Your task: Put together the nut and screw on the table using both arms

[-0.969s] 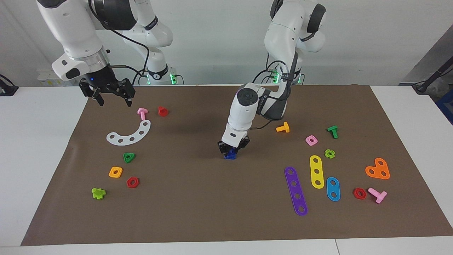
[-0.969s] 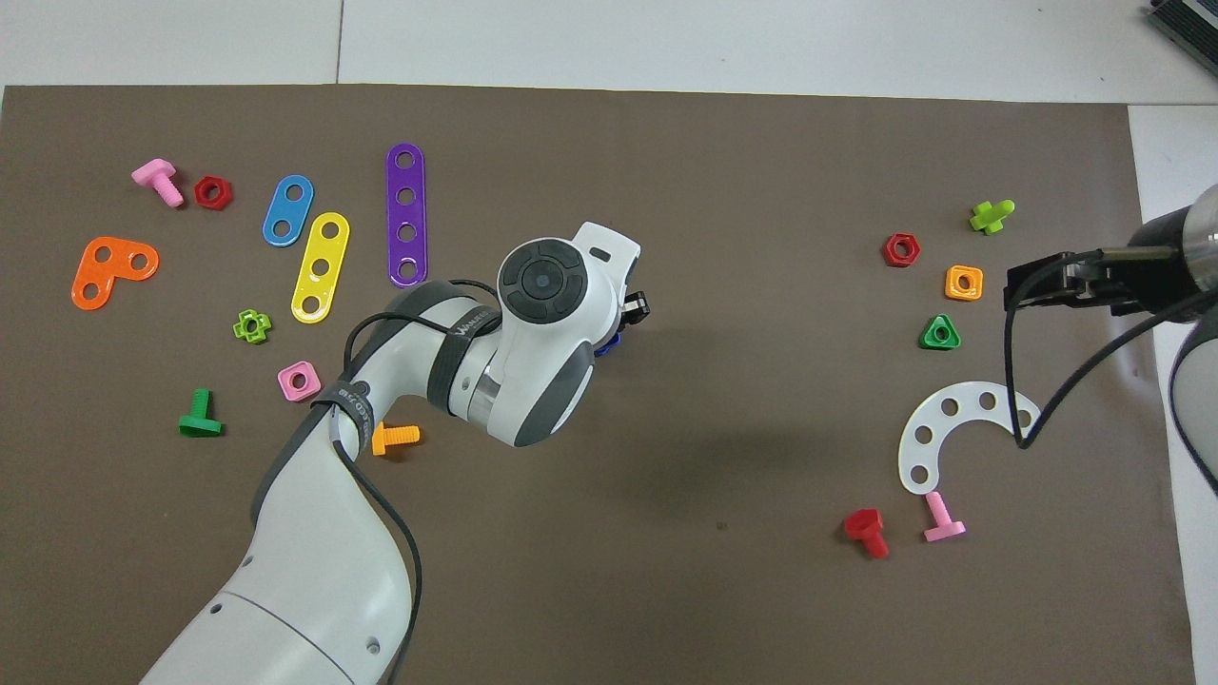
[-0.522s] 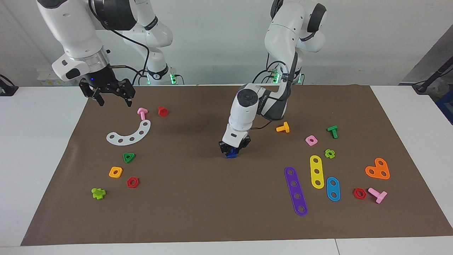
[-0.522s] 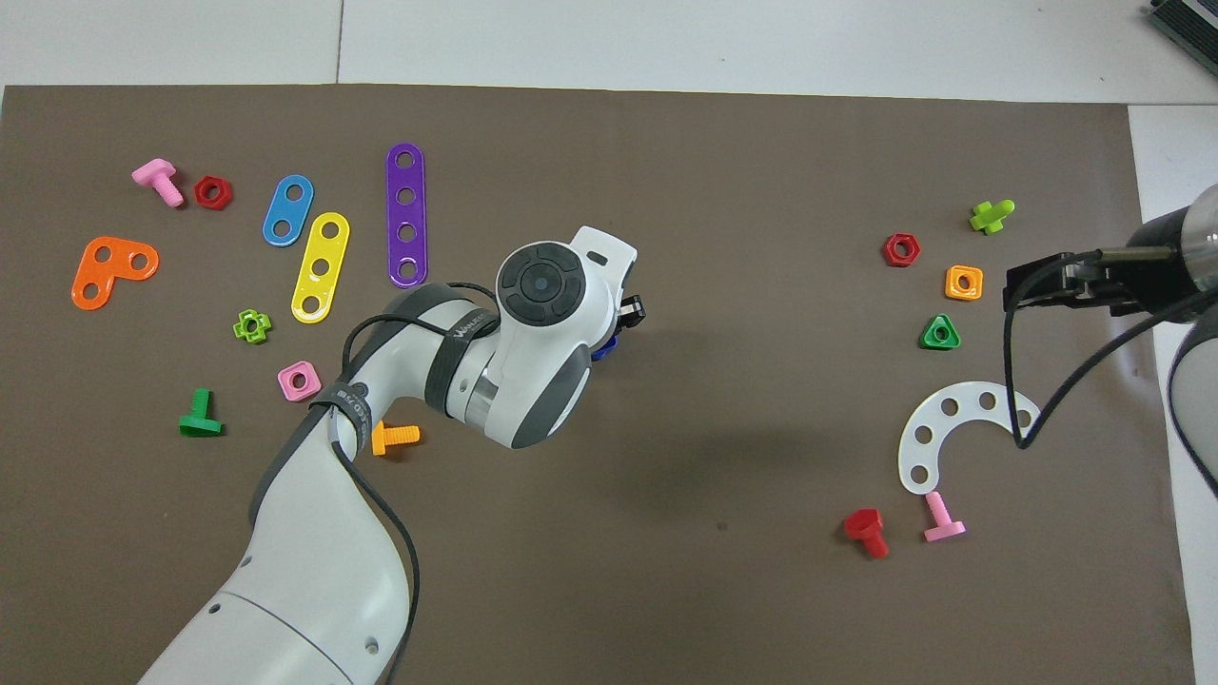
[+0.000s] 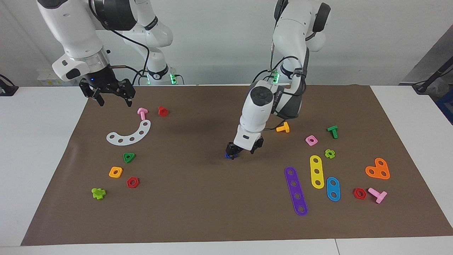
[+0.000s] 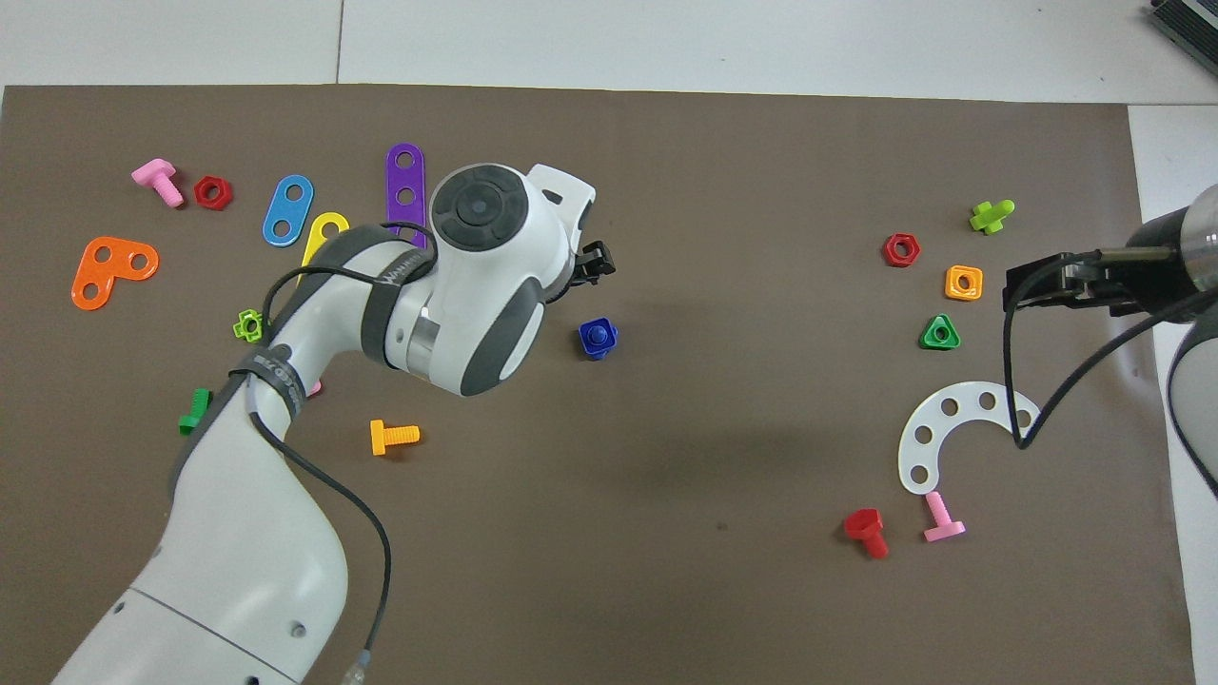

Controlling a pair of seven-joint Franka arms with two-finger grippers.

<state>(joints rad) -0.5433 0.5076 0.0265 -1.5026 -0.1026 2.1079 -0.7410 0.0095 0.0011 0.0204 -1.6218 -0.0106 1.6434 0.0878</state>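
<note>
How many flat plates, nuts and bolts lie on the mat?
Flat plates: 5 (white, purple, yellow, blue, orange)
Nuts: 7 (red, red, pink, orange, green, lime, blue nut)
Bolts: 7 (pink, pink, red, orange, green, lime, blue bolt)
Total: 19

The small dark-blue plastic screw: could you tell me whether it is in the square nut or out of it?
In. The overhead view shows the dark-blue screw's peg standing in the centre hole of the dark-blue square nut on the brown mat.

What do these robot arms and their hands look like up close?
Both arms are glossy white, built of rounded segments with dark grey round caps at the joints. Loose black cables run along each, strapped to the left arm with black bands. Each ends in a black claw with two fingers: the left gripper and the right gripper. Green lights glow at their bases.
</note>
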